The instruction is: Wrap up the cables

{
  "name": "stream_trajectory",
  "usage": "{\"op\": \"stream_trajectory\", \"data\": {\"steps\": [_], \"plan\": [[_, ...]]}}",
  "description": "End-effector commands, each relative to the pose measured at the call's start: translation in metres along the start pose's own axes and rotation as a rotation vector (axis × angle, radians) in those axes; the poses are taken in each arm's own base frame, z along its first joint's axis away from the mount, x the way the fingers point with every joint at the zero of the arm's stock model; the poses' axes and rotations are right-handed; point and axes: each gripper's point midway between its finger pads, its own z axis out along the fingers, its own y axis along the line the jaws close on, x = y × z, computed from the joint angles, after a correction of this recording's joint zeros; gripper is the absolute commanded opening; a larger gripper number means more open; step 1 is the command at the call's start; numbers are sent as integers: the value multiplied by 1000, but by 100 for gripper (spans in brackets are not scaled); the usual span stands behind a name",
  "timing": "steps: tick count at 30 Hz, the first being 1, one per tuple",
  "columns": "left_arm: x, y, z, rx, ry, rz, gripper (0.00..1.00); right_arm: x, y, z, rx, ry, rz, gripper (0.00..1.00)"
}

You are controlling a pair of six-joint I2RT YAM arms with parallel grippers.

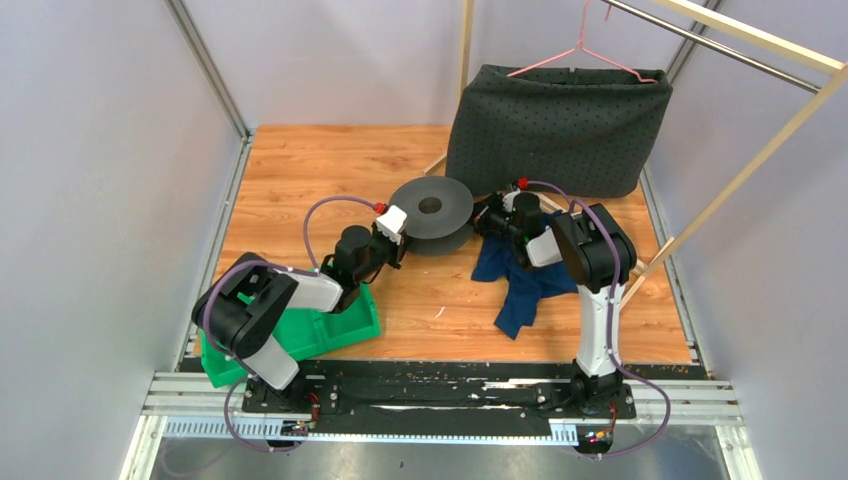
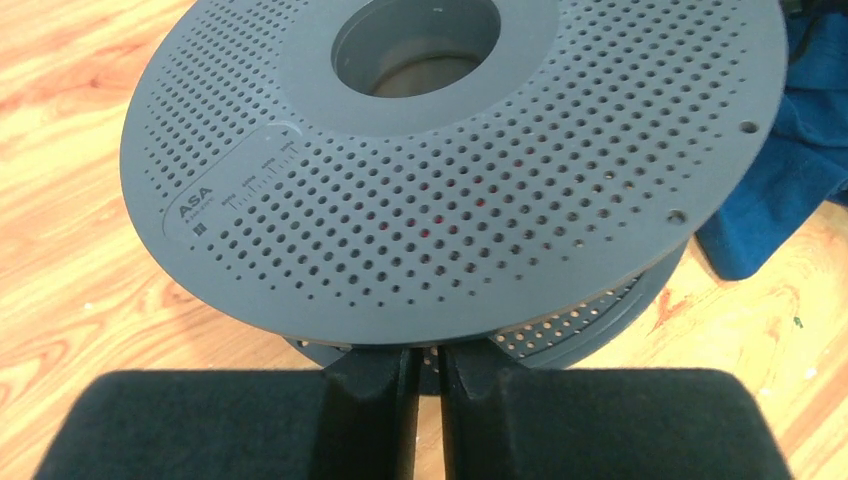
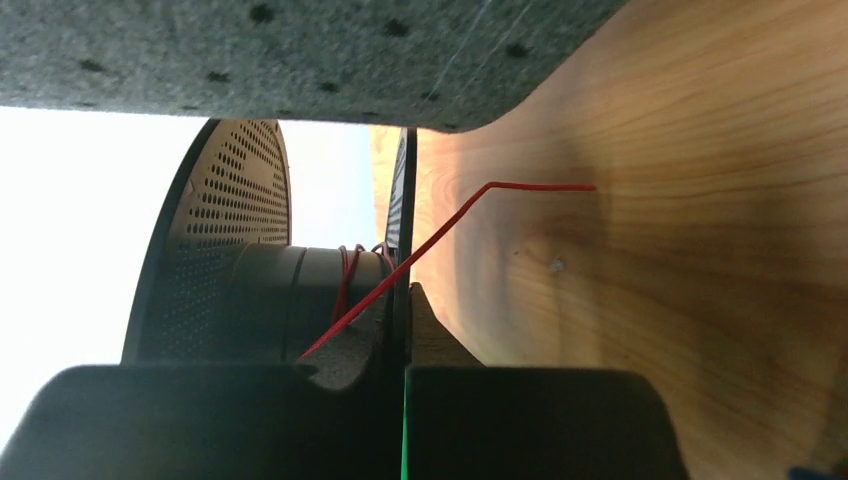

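At the far left, a green bin (image 1: 335, 325) sat on the table (image 1: 300, 170) under the left arm's elbow. The left hand (image 1: 402, 232) reached to the near-left rim of the dark grey spool (image 1: 452, 215), which lay flat on the table. In the left wrist view its fingers (image 2: 372, 400) were drawn almost together, with only a narrow slit between them, just under the edge of the perforated upper flange. I could not tell whether anything sat in that slit.

The red cable (image 3: 440, 230) was wound in a few turns around the spool's core between the two flanges, and red glints showed through the flange holes. One strand left the core, crossed the rim of the flange nearest the table, bent sharply and ended loose just above the table. Its lower part ran down to the tip of one finger of the right hand (image 3: 400, 330) and vanished behind it.

The right hand, at the spool's right side, was narrow, and that same flange rim ran into the gap between its fingers. A blue cloth (image 1: 515, 285) lay under the right arm, with a dark felt bag (image 1: 560, 130) behind.
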Motion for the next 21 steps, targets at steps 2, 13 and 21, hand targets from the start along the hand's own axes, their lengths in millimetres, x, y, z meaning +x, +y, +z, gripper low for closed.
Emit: {"op": "stream_trajectory", "data": {"steps": [2, 13, 21], "plan": [[-66, -2, 14, 3, -241, 16, 16, 29, -32, 11, 67, 76, -134, 1], [-80, -7, 1, 18, -233, -86, 23, 31, -65, 14, 146, 80, -123, 1], [-94, -7, -29, -1, -207, -95, 28, 31, -71, 17, 162, 84, -112, 1]]}}
